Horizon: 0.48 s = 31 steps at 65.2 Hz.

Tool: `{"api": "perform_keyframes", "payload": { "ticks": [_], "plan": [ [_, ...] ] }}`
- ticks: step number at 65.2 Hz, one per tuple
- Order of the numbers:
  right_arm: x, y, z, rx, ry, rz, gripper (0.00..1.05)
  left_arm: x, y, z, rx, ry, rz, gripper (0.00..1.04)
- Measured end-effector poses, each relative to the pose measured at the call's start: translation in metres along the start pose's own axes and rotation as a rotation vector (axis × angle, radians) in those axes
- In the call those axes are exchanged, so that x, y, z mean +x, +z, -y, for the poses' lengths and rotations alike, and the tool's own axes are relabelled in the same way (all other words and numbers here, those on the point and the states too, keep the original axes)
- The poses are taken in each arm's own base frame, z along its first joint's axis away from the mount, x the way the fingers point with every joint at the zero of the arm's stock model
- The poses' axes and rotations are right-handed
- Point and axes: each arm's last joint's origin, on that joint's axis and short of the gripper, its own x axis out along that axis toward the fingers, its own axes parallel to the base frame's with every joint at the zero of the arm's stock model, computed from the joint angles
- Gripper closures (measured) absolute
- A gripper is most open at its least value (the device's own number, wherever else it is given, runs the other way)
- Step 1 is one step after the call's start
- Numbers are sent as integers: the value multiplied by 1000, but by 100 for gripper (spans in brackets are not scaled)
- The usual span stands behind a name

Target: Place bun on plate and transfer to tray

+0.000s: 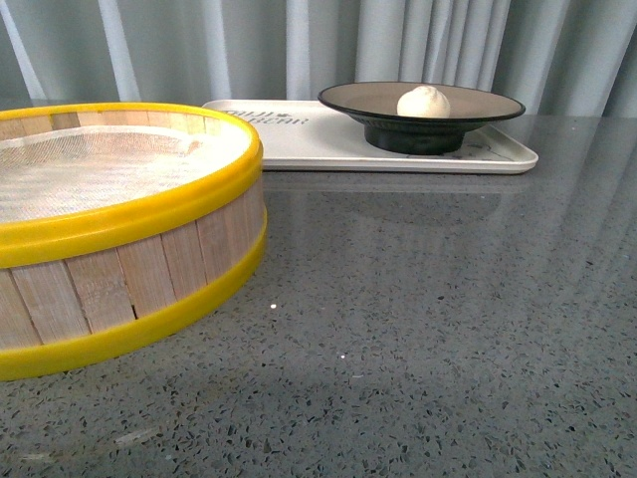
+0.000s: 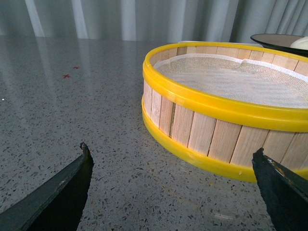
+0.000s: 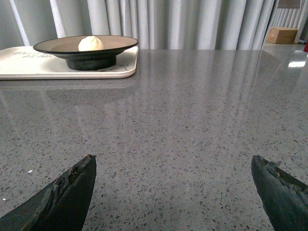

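Note:
The white bun (image 1: 423,101) sits on the tan, black-rimmed plate (image 1: 478,104). The plate stands on the white tray (image 1: 309,139) at the back of the table. In the right wrist view the bun (image 3: 91,43), plate (image 3: 115,45) and tray (image 3: 29,67) show far off. My right gripper (image 3: 173,161) is open and empty, low over bare table. My left gripper (image 2: 172,153) is open and empty, low over the table beside the steamer basket. The plate's edge (image 2: 269,39) and a bit of the bun (image 2: 301,43) show behind the basket. Neither arm shows in the front view.
A large wooden steamer basket (image 1: 109,234) with yellow rims and a white cloth liner stands at the front left; it also shows in the left wrist view (image 2: 226,103). The table is grey speckled stone (image 1: 428,319). Grey curtains hang behind. A cardboard box (image 3: 284,34) lies far off.

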Motion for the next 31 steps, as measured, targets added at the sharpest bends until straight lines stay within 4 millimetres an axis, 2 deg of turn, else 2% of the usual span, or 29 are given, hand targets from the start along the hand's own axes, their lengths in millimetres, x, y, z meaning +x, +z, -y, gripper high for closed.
{"api": "perform_keyframes", "payload": {
  "ticks": [31],
  "plan": [
    [0, 0, 0, 0, 0, 0, 9, 0, 0, 0, 0, 0, 0, 7]
  ]
}}
